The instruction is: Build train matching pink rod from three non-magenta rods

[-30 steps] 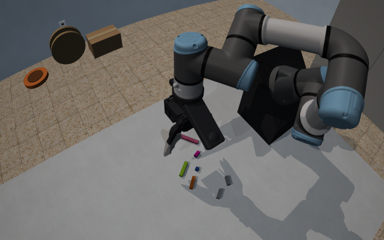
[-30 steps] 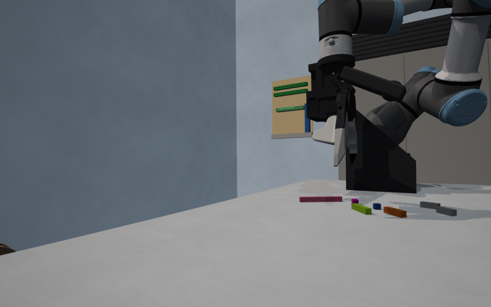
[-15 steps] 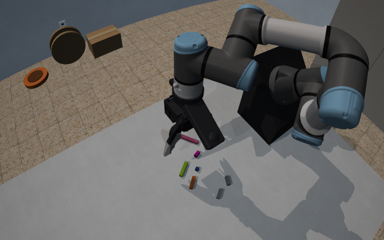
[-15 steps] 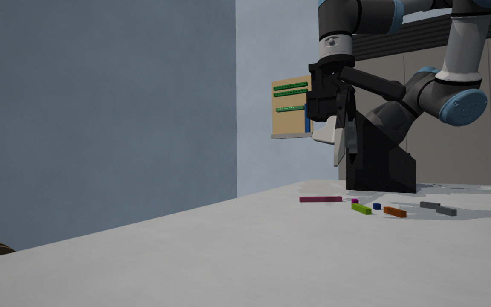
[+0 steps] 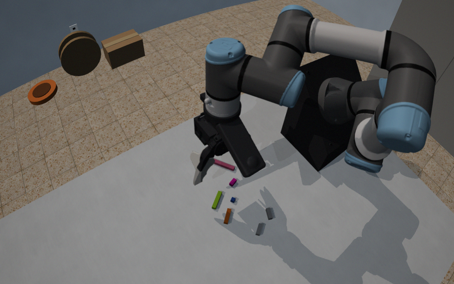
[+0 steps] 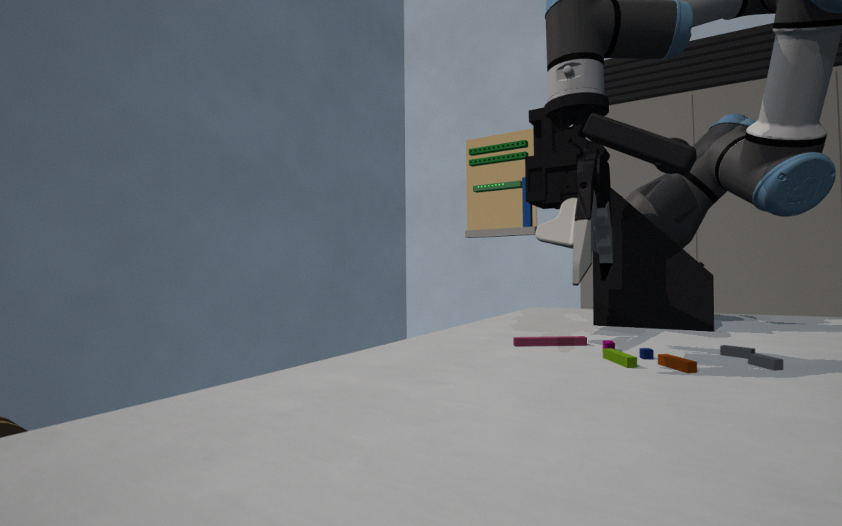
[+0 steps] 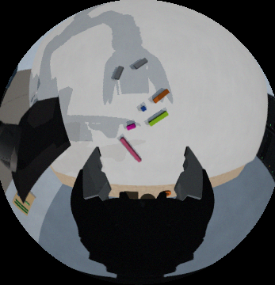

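The pink rod (image 5: 224, 164) lies flat on the grey table, also in the wrist view (image 7: 130, 149) and in the exterior view (image 6: 550, 340). Near it lie a magenta rod (image 5: 233, 182), a lime rod (image 5: 216, 200), a small blue rod (image 5: 233, 199), an orange rod (image 5: 227, 215) and two grey rods (image 5: 269, 213) (image 5: 260, 228), all apart from one another. My gripper (image 5: 203, 165) (image 6: 588, 248) hangs open and empty high above the table, over the pink rod's end.
The arm's black base block (image 5: 322, 116) stands behind the rods. A round brown object (image 5: 79, 53), a cardboard box (image 5: 122, 48) and an orange ring (image 5: 41, 91) lie on the tiled floor far off. A board with green strips (image 6: 499, 186) stands in the background.
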Robot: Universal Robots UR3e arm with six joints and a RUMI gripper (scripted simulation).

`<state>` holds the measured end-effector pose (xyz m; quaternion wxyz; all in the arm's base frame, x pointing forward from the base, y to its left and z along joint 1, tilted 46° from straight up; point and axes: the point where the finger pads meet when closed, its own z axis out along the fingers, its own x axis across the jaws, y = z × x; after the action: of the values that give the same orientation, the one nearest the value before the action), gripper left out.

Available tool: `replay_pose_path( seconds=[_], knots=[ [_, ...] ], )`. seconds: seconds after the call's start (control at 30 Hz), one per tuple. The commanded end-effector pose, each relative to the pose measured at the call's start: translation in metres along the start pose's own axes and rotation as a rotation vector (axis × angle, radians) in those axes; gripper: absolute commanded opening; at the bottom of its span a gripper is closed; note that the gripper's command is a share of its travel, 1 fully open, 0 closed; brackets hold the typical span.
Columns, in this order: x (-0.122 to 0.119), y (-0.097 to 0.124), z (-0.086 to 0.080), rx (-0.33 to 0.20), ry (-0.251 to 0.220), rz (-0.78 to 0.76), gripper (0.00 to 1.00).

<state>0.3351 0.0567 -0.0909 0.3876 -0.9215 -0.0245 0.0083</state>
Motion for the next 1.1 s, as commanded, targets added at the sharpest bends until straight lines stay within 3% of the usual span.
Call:
replay_pose_path(
  seconds=[0.0, 0.47, 0.57, 0.83, 1.07],
  knots=[
    [0.001, 0.001, -0.001, -0.002, 0.002, -0.001, 1.00],
    [0.001, -0.001, -0.001, -0.002, 0.002, 0.000, 1.00],
    [0.002, -0.014, -0.001, -0.002, 0.002, 0.000, 1.00],
    [0.001, -0.075, -0.001, -0.001, 0.002, -0.001, 1.00],
    [0.001, -0.079, 0.000, -0.001, 0.002, -0.001, 1.00]
  ],
)
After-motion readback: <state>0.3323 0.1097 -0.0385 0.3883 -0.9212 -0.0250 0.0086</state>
